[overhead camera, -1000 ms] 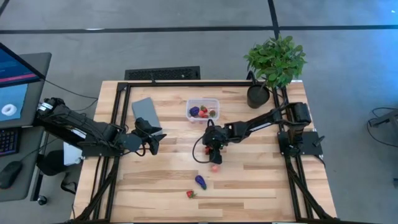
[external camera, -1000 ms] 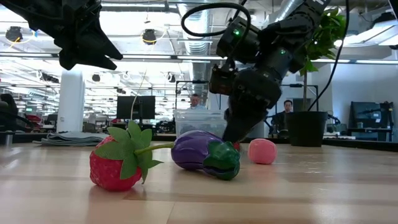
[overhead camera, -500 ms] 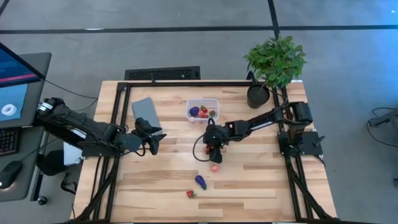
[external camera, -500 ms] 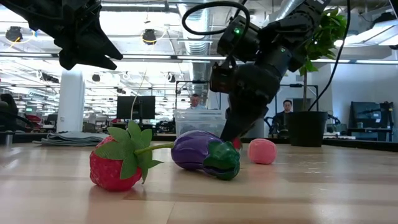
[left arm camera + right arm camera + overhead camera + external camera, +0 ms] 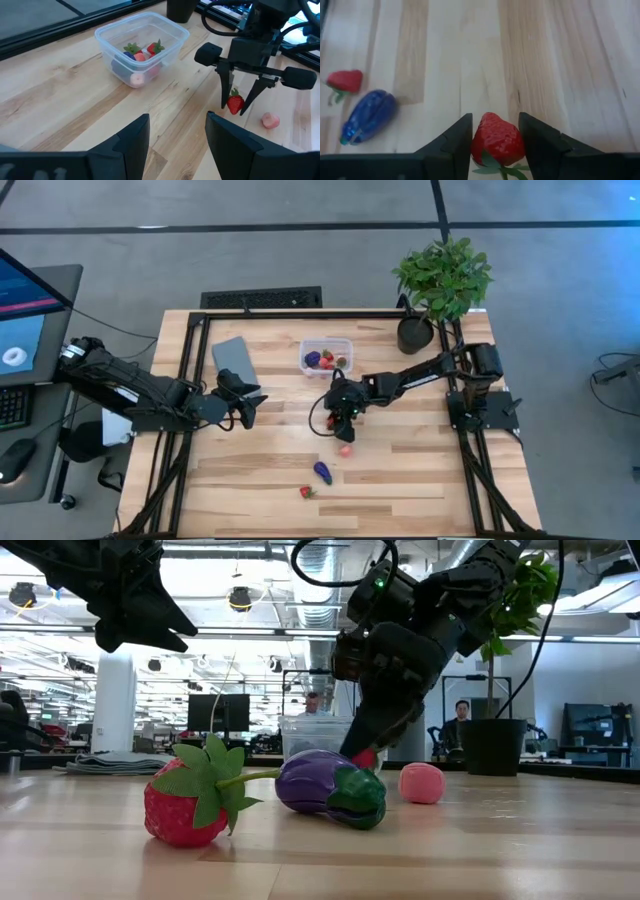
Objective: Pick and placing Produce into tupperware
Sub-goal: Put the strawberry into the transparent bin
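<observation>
My right gripper (image 5: pixel 341 418) hangs over the table's middle, shut on a red strawberry (image 5: pixel 497 137) that also shows in the left wrist view (image 5: pixel 235 104). The clear tupperware (image 5: pixel 326 358) stands on the far side of it and holds several pieces, among them strawberries and a purple one (image 5: pixel 142 52). A pink piece (image 5: pixel 346 449), a purple eggplant (image 5: pixel 322 472) and another strawberry (image 5: pixel 307 492) lie on the wood nearer the near edge. My left gripper (image 5: pixel 245 408) waits open on the left, touching nothing. My right gripper pinches the strawberry by its two sides (image 5: pixel 479 136) between both fingers (image 5: pixel 225 90). The fingers come from above, pointing down. The fruit hangs with its green top (image 5: pixel 234 92) up toward the gripper and its red tip down, lifted clear of the table.
A folded grey cloth (image 5: pixel 234 360) lies left of the tub. A potted plant (image 5: pixel 440 285) stands at the far right corner. Black rails (image 5: pixel 185 380) border the table's sides. Bare wood lies between my two grippers. People sit in the room behind (image 5: pixel 462 712).
My right gripper has risen a little and drifted slightly toward the far edge and the tub, still shut on the strawberry. The strawberry has come up with it, off the table beside the eggplant and pink piece.
</observation>
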Controlling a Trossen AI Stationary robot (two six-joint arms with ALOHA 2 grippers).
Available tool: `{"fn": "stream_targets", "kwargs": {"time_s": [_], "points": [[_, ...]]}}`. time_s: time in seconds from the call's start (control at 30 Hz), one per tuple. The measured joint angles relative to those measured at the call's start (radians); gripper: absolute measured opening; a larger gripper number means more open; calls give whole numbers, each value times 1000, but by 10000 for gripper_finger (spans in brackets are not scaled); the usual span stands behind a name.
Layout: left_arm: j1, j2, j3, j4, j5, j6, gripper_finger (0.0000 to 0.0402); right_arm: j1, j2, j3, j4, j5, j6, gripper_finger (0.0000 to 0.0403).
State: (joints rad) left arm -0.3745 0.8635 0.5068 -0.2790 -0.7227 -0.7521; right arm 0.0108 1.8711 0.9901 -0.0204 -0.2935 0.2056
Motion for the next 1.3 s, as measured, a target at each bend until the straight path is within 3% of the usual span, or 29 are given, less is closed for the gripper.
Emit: {"fn": "stream_targets", "kwargs": {"time_s": [0.2, 0.4, 0.63, 1.07, 1.3], "points": [[0, 0, 0, 0, 0, 0, 180, -7, -1, 1, 29, -30, 21, 189], [0, 0, 0, 0, 0, 7, 180, -20, -3, 1, 60, -52, 32, 175], [0, 0, 0, -1, 0, 8, 180, -45, -68, 1, 115, -70, 33, 182], [0, 0, 0, 0, -19, 9, 180, -191, -278, 2, 141, -44, -1, 171], [0, 0, 0, 0, -21, 9, 180, -315, -323, 2, 145, -23, -20, 187]]}}
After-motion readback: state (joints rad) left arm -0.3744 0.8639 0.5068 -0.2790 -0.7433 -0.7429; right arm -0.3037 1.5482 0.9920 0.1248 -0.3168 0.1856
